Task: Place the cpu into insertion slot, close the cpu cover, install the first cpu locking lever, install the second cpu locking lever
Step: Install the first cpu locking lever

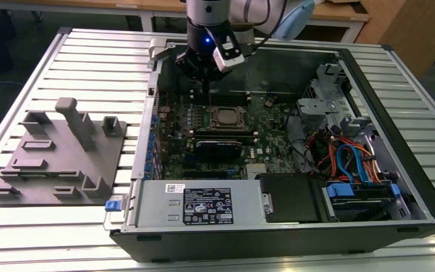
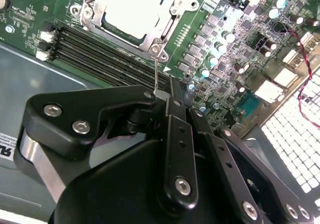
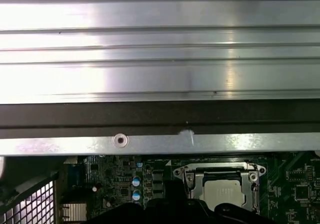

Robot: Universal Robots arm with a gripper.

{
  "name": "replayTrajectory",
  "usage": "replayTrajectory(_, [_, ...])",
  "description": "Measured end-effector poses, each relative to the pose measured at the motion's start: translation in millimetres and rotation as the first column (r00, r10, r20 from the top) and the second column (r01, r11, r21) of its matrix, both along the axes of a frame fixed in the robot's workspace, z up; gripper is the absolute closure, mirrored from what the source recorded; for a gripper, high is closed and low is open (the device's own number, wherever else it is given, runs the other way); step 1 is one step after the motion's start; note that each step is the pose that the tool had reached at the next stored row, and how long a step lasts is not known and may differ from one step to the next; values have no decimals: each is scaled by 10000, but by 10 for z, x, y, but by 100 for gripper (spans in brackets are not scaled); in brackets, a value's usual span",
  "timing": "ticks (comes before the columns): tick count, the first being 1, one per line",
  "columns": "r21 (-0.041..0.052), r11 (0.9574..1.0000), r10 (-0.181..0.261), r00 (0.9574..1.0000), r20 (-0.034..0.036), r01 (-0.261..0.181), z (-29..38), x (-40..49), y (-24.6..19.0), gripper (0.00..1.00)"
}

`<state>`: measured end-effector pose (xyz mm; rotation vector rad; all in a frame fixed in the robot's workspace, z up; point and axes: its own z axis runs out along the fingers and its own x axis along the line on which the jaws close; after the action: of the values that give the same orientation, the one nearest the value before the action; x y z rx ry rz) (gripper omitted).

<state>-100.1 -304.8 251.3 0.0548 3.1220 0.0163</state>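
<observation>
- Ribbed metal table [image 1: 66, 56] carries an open computer case [image 1: 278, 238] with the motherboard [image 2: 30, 13] lying flat inside. A grey fixture plate [image 1: 59, 164] sits well apart on the exterior view's left.
- In the exterior view the gripper [image 1: 205, 85] hangs over the far part of the board, just beyond the socket.
- In the second wrist view the gripper [image 2: 159, 94] looks pinched shut on the free end of a thin wire locking lever [image 2: 156, 68], which runs from the fingertips to a corner of the socket.
- Just past that corner, the cpu [image 2: 132, 6] lies seated in the insertion slot [image 1: 242, 126], its pale metal top showing through the cut-out.
- Around the chip, the cpu cover [image 2: 125, 33] looks folded down flat, so the work appears to have reached the levers. Which of the two levers this is I cannot tell.
- My judgement is that the wire is springy and slippery. The pinch should sit square on its end, and the swing should follow the arc about the lever's hinge rather than a straight push.
- Any sideways tuck under the catch should be small and slow, since a slip would let the wire snap back.
- Memory slots [image 2: 100, 53] lie beside the socket near the fingers, so the fingertips want to stay clear of them.
</observation>
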Motion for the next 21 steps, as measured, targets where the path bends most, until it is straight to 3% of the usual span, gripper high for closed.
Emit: replayTrajectory(21, [0,10000,-66,10000,0,66,-1,111,0,90])
